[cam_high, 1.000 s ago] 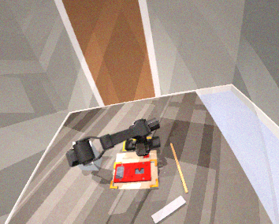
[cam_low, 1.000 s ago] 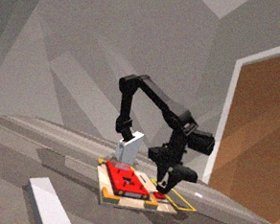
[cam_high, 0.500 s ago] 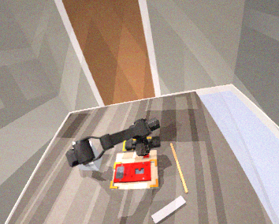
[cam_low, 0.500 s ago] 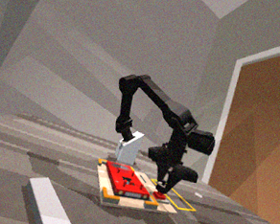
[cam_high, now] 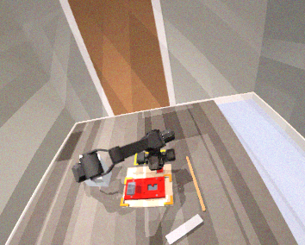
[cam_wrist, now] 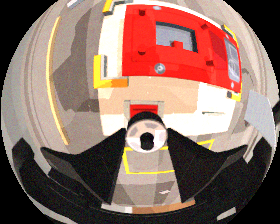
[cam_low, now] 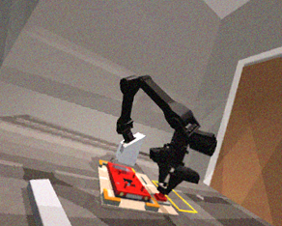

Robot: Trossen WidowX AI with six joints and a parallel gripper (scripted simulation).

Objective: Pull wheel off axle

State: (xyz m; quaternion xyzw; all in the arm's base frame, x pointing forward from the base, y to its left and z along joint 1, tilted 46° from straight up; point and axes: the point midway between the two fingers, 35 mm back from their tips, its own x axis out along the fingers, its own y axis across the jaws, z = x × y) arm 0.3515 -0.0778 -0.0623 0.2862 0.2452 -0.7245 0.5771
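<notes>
The gripper (cam_wrist: 145,136) is clamped on the wheel (cam_wrist: 145,130), which sits between its fingers on the upright axle, above a small red base (cam_low: 161,197). The axle runs vertically (so the pull looks to be straight up); the yellow-outlined marked area (cam_low: 182,203) lies just beside the tool.

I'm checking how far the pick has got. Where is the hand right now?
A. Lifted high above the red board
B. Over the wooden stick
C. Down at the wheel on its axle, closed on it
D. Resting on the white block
C: the wrist view shows the hand with its fingers either side of the wheel, and the exterior view shows it down low beside the red board.
</notes>
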